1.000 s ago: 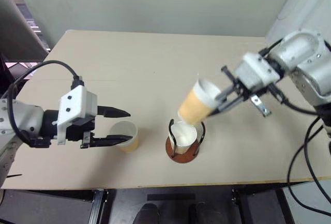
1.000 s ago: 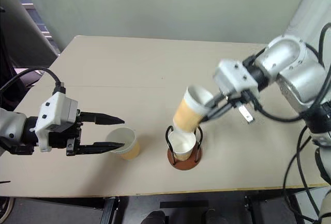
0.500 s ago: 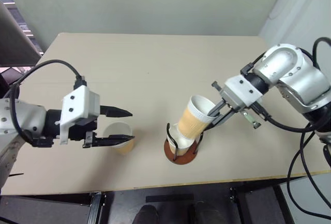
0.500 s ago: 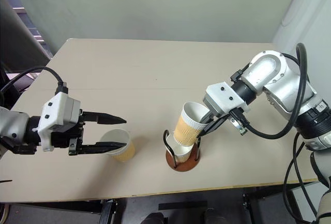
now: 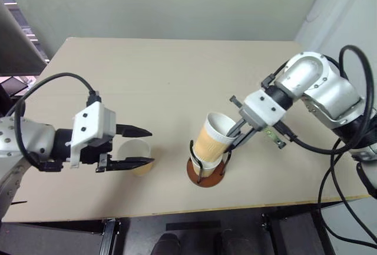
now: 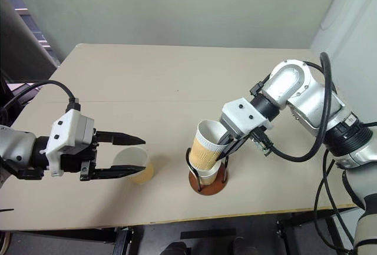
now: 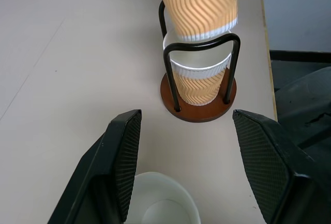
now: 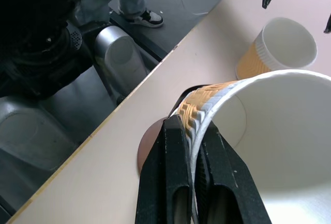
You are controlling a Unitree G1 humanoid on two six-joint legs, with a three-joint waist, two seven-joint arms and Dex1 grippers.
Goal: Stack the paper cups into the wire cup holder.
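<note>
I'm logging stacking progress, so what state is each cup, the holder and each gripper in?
Cup in holder: upright, seated.
Held cup: tilted, base entering the seated cup.
Loose cup: upright on table, ungripped.
Wire cup holder: standing.
Right gripper: shut on held cup's rim.
Left gripper: open above loose cup.

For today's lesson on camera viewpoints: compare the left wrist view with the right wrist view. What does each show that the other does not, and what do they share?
Left wrist view alone: the whole wire cup holder with a cup seated in it, and the left gripper, its fingers apart over the loose cup.

Right wrist view alone: the right gripper pinching the wall of the tilted cup at its rim, and a person's shoes beyond the table edge.

Both: the tilted cup, the loose cup and the table.
</note>
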